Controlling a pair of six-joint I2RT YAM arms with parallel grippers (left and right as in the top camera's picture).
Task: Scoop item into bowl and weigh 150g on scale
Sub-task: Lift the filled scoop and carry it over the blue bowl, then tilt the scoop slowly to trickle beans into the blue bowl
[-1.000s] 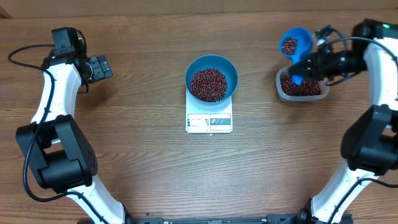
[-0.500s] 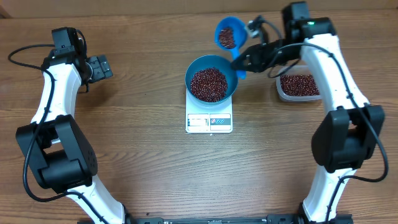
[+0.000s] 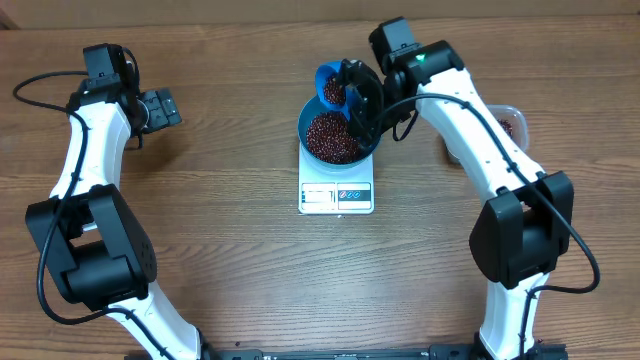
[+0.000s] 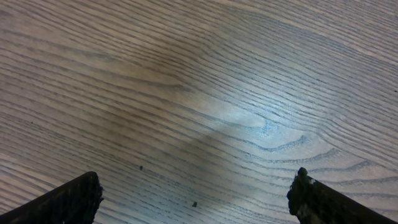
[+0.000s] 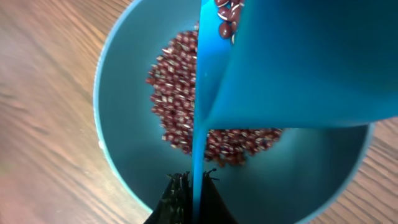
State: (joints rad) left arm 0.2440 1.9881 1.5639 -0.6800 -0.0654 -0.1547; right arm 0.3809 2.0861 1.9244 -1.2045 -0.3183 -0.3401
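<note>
The blue bowl (image 3: 304, 130) stands on the white scale (image 3: 336, 196) at the table's middle and holds a heap of red-brown beans (image 3: 332, 138). My right gripper (image 3: 362, 108) is shut on the handle of a small blue scoop (image 3: 330, 85), which hangs tilted over the bowl's back rim with beans in it. The right wrist view has the scoop (image 5: 298, 62) filling the upper right, its handle pinched in my right gripper (image 5: 196, 182), and the bowl's beans (image 5: 180, 93) below. My left gripper (image 3: 160, 108) rests far left, open over bare wood (image 4: 196, 202).
A clear plastic tub (image 3: 508, 122) with more beans sits at the right, mostly hidden behind my right arm. The scale's display panel (image 3: 336, 198) faces the table's front edge. Two tiny dark specks lie on the wood under my left gripper.
My right arm has carried the loaded scoop leftward from above the tub to over the bowl's back rim. The left arm has not moved.
</note>
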